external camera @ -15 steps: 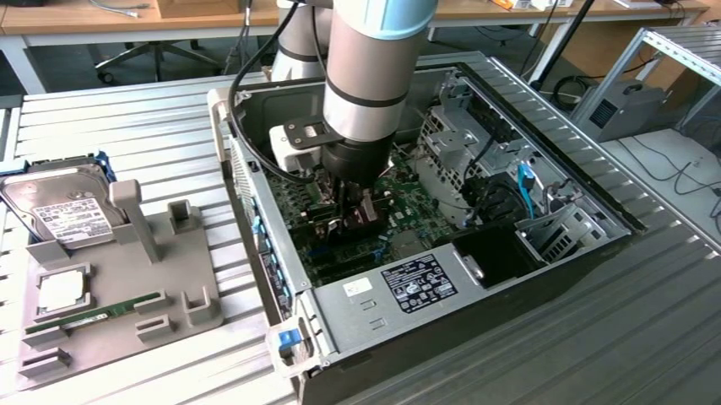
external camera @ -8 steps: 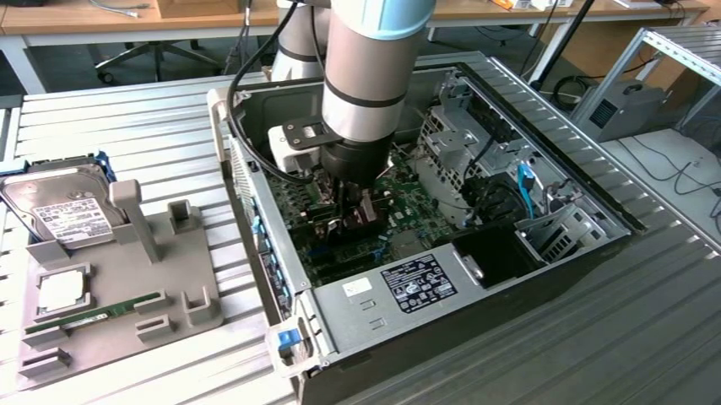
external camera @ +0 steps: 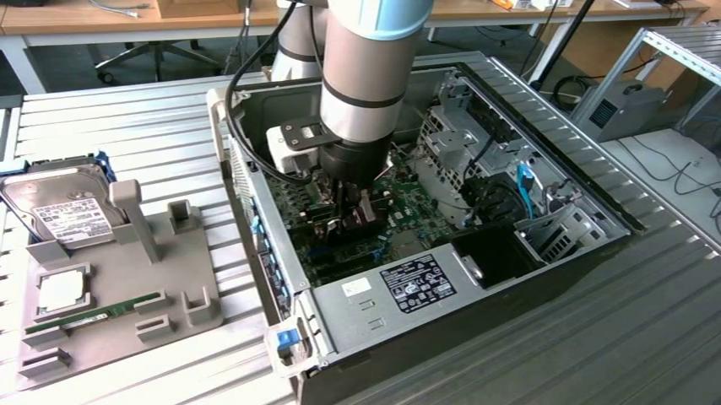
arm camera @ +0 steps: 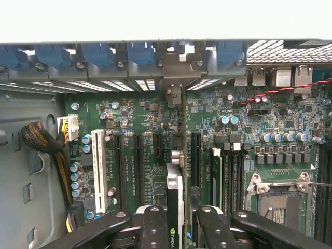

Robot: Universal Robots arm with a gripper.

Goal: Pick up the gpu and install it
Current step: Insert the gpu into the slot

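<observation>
The gpu (arm camera: 175,181) stands on edge over the motherboard (arm camera: 145,114), a thin green card with a black and silver side. Its metal bracket (arm camera: 176,78) reaches the rear slot openings of the case. It runs along a black expansion slot (arm camera: 195,155), and I cannot tell whether it is seated. My gripper (arm camera: 180,213) is shut on the card, one black finger on each side. In the exterior view the gripper (external camera: 355,207) is low inside the open computer case (external camera: 586,202), over the motherboard (external camera: 428,202).
A white slot (arm camera: 97,163) and a cable bundle (arm camera: 41,142) lie to one side of the card, the CPU socket (arm camera: 277,194) to the other. A drive cage (external camera: 462,143) stands inside the case. On the exterior view's left, a grey holder (external camera: 124,287) carries a hard drive (external camera: 62,207) and a memory stick (external camera: 96,314).
</observation>
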